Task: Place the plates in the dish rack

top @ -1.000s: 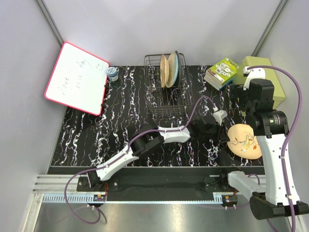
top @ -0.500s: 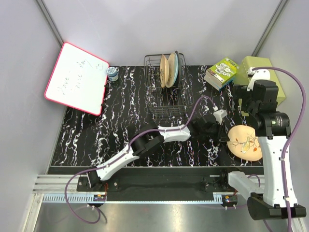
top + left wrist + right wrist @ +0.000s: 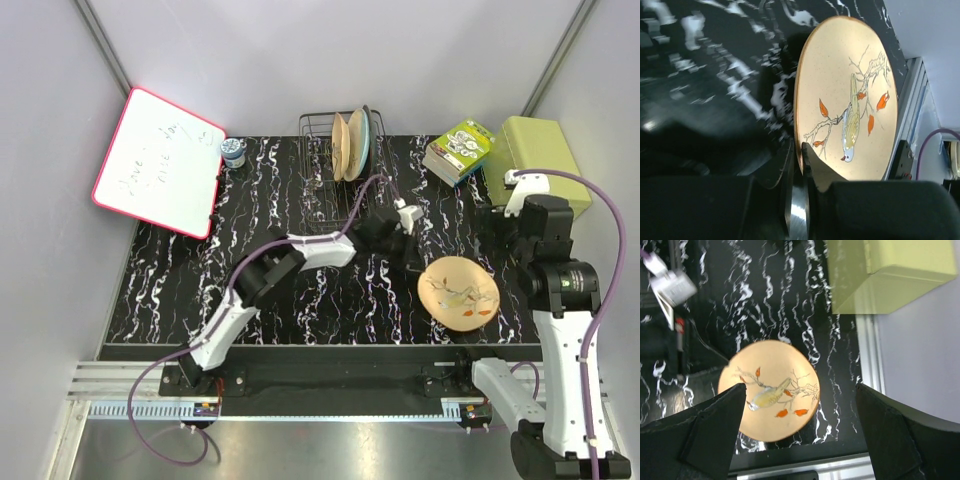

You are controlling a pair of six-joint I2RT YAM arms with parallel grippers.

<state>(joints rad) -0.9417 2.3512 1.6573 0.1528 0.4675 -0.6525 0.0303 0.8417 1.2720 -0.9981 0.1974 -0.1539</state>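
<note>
left fingers pinch plate rim — right fingers apart

Overhead camera looks down from behind; left wrist close, right wrist higher, all sharing the plate.

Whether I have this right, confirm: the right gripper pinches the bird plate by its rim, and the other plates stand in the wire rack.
Wrong arm. The left wrist view shows the left gripper pinching the bird plate by its rim; the right gripper hangs open, empty. The other plates stand in the wire rack.
</note>
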